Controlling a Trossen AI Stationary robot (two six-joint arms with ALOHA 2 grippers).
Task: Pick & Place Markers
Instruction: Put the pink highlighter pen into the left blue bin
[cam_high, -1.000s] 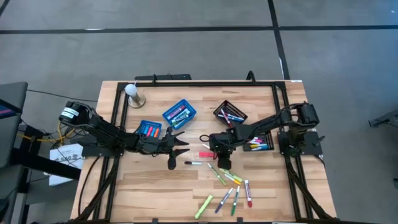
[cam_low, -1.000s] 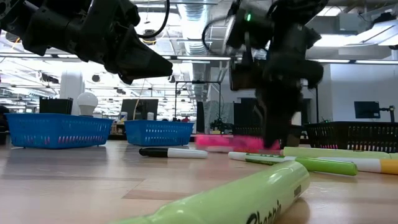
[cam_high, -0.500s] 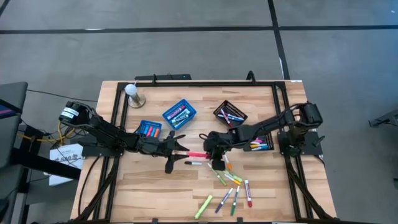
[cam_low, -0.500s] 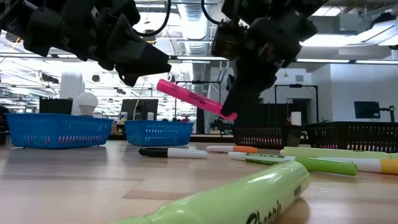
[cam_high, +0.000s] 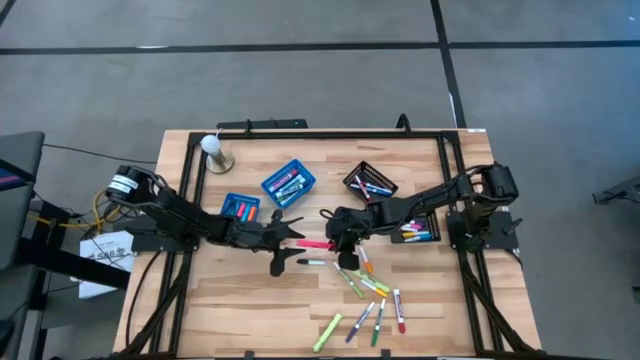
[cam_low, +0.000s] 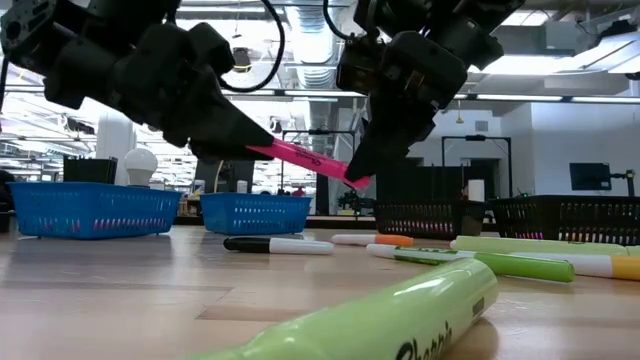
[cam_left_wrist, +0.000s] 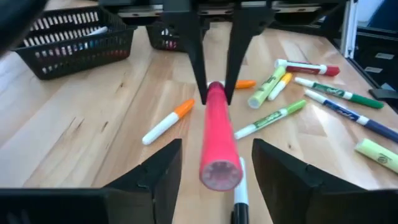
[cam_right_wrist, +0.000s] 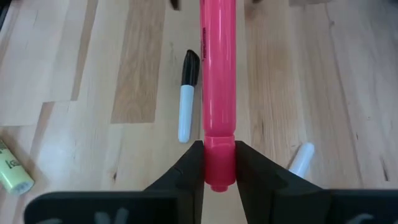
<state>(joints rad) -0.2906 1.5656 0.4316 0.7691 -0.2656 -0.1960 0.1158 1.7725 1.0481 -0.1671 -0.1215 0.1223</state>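
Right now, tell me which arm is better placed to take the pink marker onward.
Probably left. The left gripper is open around the free end of the pink marker, with the blue baskets on its side. The right gripper grips the other end.

My right gripper and left gripper block each other head-on across the pink marker; a black-capped marker lies below my left one, loose markers crowd below my right.
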